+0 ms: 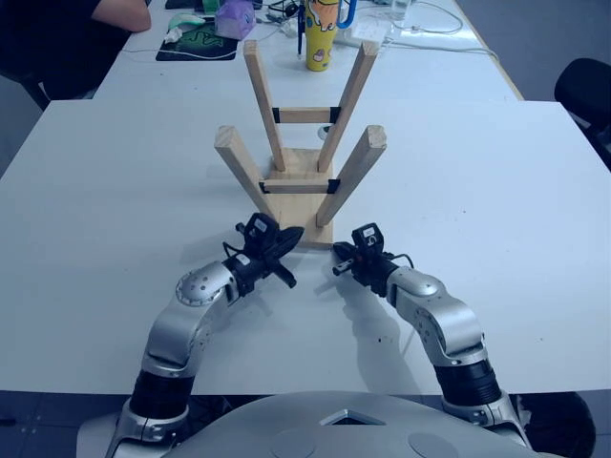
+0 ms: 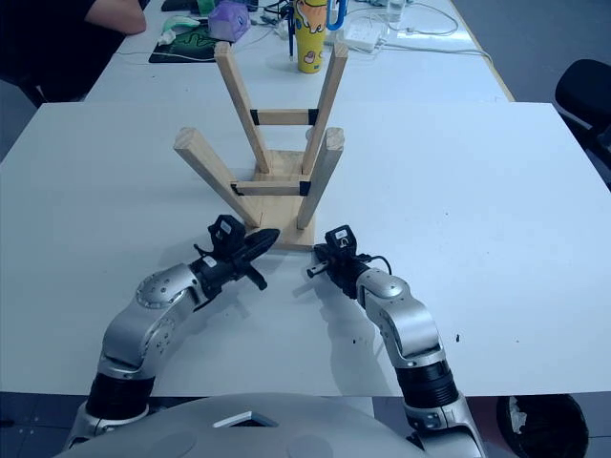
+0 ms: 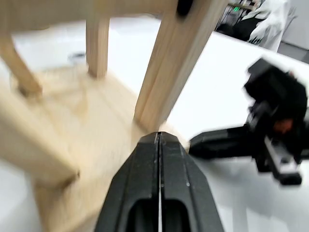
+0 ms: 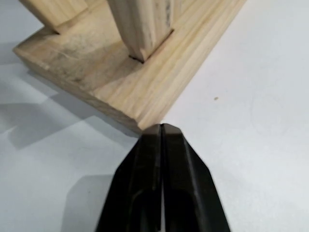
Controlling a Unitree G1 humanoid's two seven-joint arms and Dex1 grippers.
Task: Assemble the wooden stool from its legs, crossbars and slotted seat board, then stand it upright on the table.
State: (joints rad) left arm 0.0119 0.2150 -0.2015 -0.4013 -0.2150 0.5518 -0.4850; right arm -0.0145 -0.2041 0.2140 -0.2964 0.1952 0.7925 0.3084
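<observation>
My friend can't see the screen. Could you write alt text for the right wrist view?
The right tool, closed, points at a corner of the wooden seat board, which lies flat on the white table. One stool leg stands slotted into the board near that corner.

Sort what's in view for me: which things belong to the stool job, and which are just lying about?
Job: wooden stool, upside down on the table, legs and crossbars fitted into the seat board; left gripper and right gripper, both shut at the board's near edge.
Lying about: yellow cup, purple object, green-and-black mat, cables on the far table.
</observation>
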